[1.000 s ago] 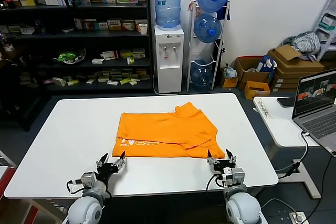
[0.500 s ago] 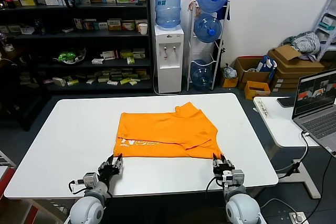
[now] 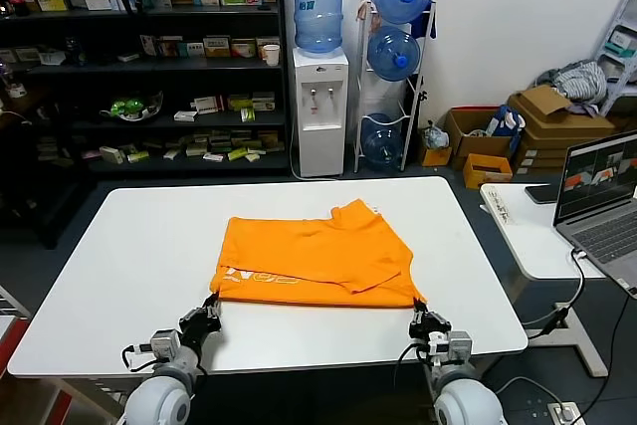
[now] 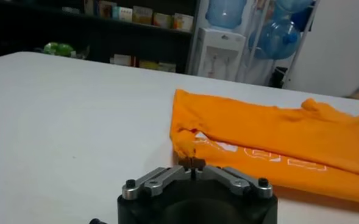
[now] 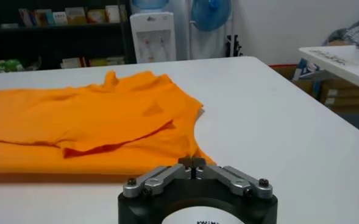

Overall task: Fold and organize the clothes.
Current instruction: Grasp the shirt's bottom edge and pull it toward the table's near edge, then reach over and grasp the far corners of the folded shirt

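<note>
The orange T-shirt (image 3: 317, 264) lies folded on the white table (image 3: 129, 246), white lettering along its near edge. My left gripper (image 3: 212, 304) is shut on the shirt's near left corner; the left wrist view shows its fingertips (image 4: 194, 163) pinching the fabric (image 4: 277, 137). My right gripper (image 3: 419, 312) is shut on the near right corner; the right wrist view shows its jaws (image 5: 192, 162) closed on the hem of the shirt (image 5: 88, 115).
A second white table with an open laptop (image 3: 600, 196) stands to the right. Behind the table are a water dispenser (image 3: 320, 97), a rack of water bottles (image 3: 395, 47), stocked shelves (image 3: 149, 57) and cardboard boxes (image 3: 542, 121).
Both grippers went from open to shut, each on a near corner of the shirt. The shirt's near edge has been drawn slightly toward me.
</note>
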`<state>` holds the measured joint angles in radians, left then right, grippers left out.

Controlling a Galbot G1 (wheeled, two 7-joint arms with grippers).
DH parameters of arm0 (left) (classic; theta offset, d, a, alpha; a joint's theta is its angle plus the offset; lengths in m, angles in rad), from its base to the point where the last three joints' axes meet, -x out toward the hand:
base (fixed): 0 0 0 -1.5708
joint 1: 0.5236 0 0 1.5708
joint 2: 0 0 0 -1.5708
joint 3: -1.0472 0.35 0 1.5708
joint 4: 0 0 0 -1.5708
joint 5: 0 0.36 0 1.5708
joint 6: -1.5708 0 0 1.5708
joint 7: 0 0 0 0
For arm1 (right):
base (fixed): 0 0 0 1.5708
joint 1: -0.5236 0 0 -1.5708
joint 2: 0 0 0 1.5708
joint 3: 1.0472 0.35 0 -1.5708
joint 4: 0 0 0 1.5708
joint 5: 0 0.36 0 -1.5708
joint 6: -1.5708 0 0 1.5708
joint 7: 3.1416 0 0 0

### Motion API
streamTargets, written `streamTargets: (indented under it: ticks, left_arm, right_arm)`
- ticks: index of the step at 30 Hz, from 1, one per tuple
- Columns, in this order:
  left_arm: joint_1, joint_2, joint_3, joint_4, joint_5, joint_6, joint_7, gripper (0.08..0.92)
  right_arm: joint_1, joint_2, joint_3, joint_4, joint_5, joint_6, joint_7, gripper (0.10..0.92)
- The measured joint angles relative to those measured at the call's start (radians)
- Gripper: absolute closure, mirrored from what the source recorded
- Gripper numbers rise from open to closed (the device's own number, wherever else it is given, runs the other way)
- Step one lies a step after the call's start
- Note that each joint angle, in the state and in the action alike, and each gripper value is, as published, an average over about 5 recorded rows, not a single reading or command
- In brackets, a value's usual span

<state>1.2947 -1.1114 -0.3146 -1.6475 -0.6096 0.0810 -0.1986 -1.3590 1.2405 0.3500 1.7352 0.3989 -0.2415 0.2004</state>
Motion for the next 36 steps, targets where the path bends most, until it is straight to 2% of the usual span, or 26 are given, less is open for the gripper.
streamTargets:
  ticks: [11,15,19,23,27,32,36]
  left_arm:
    - [0.240,0.030,-0.052,-0.184,0.028,-0.018,-0.021,0.906]
    - [0.299,0.034,-0.067,-0.227,0.051,-0.027,-0.011,0.858]
    - [0.310,0.048,-0.085,-0.253,0.055,-0.030,-0.004,0.746]
    - [0.251,0.069,-0.091,-0.256,0.035,-0.024,0.001,0.625]
    - [0.122,0.086,-0.072,-0.211,-0.013,-0.007,0.006,0.512]
    - [-0.092,0.085,-0.017,-0.072,-0.073,0.022,0.022,0.365]
    - [-0.253,0.069,0.042,0.085,-0.098,0.038,0.043,0.253]
  right_arm:
    - [-0.206,-0.046,0.025,0.184,-0.010,-0.019,0.021,0.878]
    - [-0.230,-0.063,0.028,0.221,-0.015,-0.028,0.025,0.783]
    - [-0.190,-0.082,0.023,0.237,0.003,-0.041,0.028,0.662]
    - [-0.070,-0.088,0.002,0.202,0.043,-0.050,0.031,0.549]
    - [0.114,-0.073,-0.044,0.090,0.077,-0.051,0.027,0.437]
    - [0.362,-0.024,-0.112,-0.128,0.090,-0.046,-0.001,0.289]
    - [0.530,0.028,-0.149,-0.318,0.087,-0.048,-0.036,0.217]
